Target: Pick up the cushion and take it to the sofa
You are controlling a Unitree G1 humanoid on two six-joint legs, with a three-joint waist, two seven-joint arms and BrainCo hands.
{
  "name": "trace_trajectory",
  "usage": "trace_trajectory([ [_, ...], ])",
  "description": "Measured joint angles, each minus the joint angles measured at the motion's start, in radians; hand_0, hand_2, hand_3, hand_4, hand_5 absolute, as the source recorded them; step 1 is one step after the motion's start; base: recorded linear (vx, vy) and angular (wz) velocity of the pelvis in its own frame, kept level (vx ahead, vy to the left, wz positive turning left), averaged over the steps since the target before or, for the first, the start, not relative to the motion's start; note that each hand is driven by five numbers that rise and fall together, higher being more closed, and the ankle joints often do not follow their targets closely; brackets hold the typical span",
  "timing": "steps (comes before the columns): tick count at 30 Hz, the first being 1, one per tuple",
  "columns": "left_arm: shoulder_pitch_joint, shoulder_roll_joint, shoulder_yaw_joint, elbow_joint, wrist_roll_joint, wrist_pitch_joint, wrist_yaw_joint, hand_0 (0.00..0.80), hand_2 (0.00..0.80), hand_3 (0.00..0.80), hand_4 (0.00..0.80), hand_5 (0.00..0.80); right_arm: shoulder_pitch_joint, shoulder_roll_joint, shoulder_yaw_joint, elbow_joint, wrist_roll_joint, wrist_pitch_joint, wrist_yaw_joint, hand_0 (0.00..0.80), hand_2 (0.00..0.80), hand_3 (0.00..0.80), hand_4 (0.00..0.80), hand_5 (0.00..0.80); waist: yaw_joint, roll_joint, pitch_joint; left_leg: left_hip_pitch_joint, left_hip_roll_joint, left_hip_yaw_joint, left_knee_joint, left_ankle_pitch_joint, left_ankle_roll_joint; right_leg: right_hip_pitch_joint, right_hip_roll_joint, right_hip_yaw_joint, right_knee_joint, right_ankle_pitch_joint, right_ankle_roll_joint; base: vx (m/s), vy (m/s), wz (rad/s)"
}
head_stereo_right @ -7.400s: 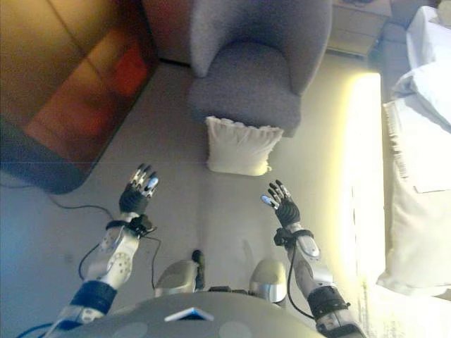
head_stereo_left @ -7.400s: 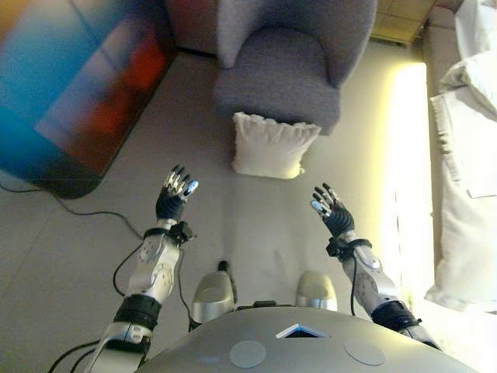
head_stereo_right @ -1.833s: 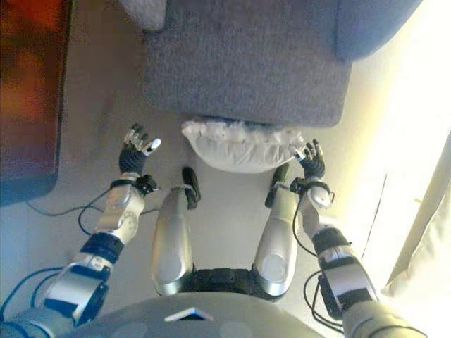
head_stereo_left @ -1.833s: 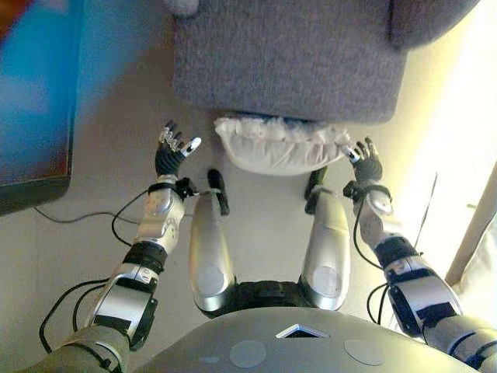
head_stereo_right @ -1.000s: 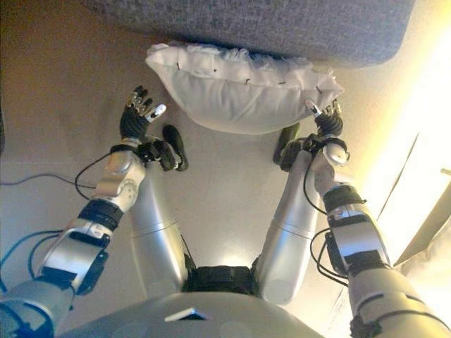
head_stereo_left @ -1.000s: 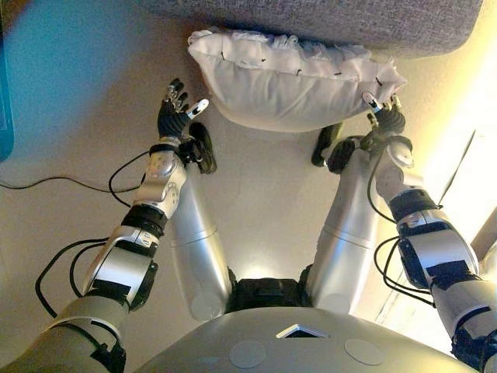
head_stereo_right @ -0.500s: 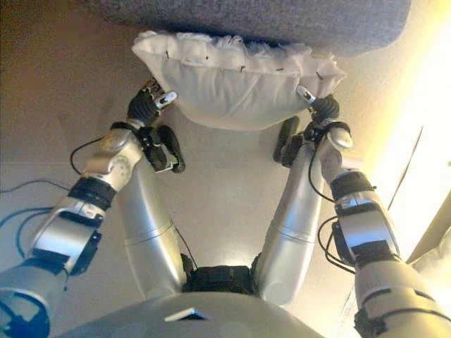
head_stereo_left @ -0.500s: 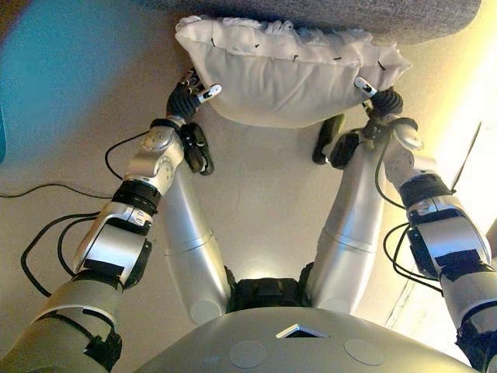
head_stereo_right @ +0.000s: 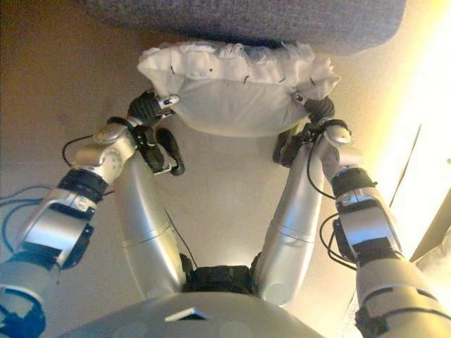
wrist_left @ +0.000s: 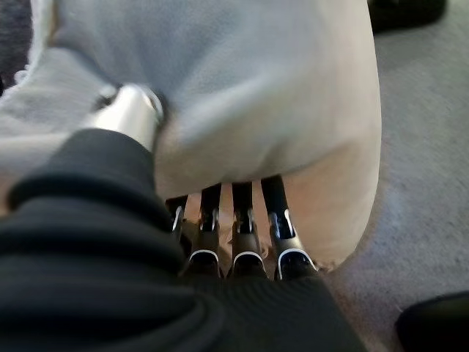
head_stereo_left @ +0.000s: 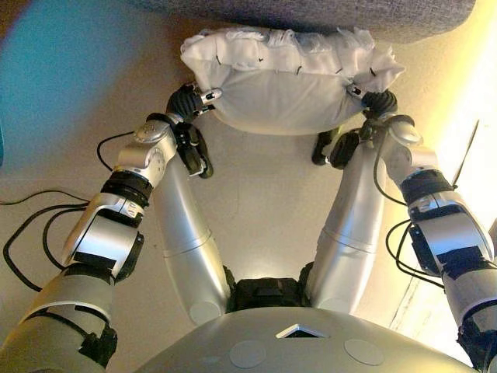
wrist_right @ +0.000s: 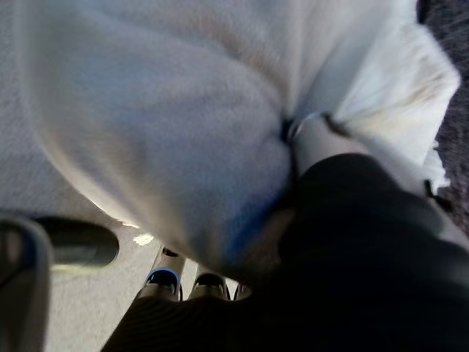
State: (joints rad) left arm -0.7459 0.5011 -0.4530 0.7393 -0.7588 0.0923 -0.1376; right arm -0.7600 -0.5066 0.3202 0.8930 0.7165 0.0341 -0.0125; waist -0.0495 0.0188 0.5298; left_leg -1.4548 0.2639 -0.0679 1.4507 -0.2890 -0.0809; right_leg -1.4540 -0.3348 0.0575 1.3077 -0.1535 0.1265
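We pinched the cushion (head_stereo_left: 283,85) between left hand (head_stereo_left: 189,101) and right hand (head_stereo_left: 374,103) | both gripped its ends | ready to lift evenly.

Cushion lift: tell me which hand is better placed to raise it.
Neither alone. The left hand and right hand each pinch one end of the cushion, thumb above and fingers beneath. Lifting likely needs both; one would probably tip it.

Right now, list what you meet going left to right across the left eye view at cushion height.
Floor → left hand → cushion → right hand
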Motion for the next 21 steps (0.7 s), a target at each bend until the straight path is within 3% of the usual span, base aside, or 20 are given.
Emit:
trace_trajectory([
  [13, 0.057, -0.031, 0.003, -0.005, 0.047, -0.023, 0.002, 0.8, 0.8, 0.8, 0.8, 0.8, 0.065, 0.026, 0.008, -0.043, -0.066, 0.002, -0.056, 0.8, 0.8, 0.8, 0.8, 0.8, -0.011, -0.015, 0.004, 0.074, 0.009, 0.001, 0.023, -0.024, 0.007, 0.081, 0.002, 0.008, 0.013, -0.005, 0.009, 0.017, 0.002, 0.01],
  [19, 0.167, -0.045, 0.08, -0.093, 0.058, -0.107, 0.033, 0.8, 0.8, 0.8, 0.8, 0.8, 0.208, 0.058, 0.005, -0.183, -0.138, -0.078, -0.124, 0.8, 0.8, 0.8, 0.8, 0.8, -0.012, -0.026, 0.001, 0.226, 0.007, 0.047, -0.219, -0.016, -0.002, 0.251, 0.017, -0.046, -0.212, 0.003, 0.019, -0.058, 0.001, 0.05],
  [20, 0.176, -0.049, 0.094, -0.113, 0.058, -0.121, 0.044, 0.8, 0.8, 0.8, 0.8, 0.8, 0.216, 0.057, 0.007, -0.208, -0.16, -0.087, -0.14, 0.8, 0.8, 0.8, 0.8, 0.8, -0.016, -0.027, 0.0, 0.264, -0.008, 0.056, -0.275, -0.008, -0.014, 0.286, 0.016, -0.061, -0.299, 0.006, 0.024, -0.094, -0.014, 0.03],
  [21, 0.194, -0.053, 0.098, -0.139, 0.06, -0.138, 0.056, 0.8, 0.8, 0.8, 0.8, 0.8, 0.228, 0.056, 0.006, -0.232, -0.175, -0.096, -0.15, 0.8, 0.8, 0.8, 0.8, 0.8, -0.013, -0.025, 0.0, 0.342, -0.026, 0.047, -0.302, -0.009, -0.003, 0.333, 0.023, -0.08, -0.394, 0.019, 0.048, -0.05, -0.008, -0.42],
])
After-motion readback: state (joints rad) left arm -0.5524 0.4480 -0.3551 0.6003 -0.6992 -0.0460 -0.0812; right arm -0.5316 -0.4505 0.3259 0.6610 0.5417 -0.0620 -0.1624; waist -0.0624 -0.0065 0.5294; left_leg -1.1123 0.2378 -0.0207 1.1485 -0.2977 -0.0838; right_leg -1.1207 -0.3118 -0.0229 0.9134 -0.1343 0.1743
